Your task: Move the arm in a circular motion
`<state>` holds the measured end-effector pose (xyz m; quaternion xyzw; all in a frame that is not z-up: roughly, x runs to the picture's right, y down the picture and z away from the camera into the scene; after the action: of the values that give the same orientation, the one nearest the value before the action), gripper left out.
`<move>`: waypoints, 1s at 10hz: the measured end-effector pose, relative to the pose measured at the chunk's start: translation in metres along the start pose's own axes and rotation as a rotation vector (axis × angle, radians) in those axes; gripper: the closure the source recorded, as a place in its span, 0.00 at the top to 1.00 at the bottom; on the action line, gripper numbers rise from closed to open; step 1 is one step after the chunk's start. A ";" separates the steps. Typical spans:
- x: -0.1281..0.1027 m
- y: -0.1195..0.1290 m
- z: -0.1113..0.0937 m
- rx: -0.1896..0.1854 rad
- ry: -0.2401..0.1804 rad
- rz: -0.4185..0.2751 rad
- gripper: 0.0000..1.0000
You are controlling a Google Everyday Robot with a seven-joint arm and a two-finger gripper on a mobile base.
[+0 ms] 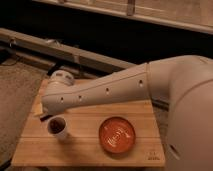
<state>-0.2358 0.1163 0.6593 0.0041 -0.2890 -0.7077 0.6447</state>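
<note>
The arm (115,87) is a thick off-white tube with small dark screw holes. It reaches from the big rounded joint at the right across the wooden table (85,150) to its left side. A dark box lies on the table under the arm's end, just above and left of a small white cup (57,128) with dark contents. The gripper is hidden by the arm.
An orange-red plate (116,135) lies on the table's right half. The round white shape at the table's back left is the arm's own wrist joint. A metal rail (75,52) runs behind the table, and gravel-like ground lies to the left.
</note>
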 end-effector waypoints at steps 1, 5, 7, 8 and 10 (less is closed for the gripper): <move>-0.015 0.010 -0.012 -0.020 -0.007 0.003 0.80; -0.058 0.069 -0.041 -0.081 -0.011 0.098 0.80; -0.075 0.112 -0.055 -0.118 -0.007 0.180 0.80; -0.082 0.140 -0.065 -0.143 -0.003 0.229 0.80; -0.081 0.180 -0.077 -0.181 0.005 0.292 0.80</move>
<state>-0.0295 0.1588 0.6401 -0.0941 -0.2202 -0.6297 0.7390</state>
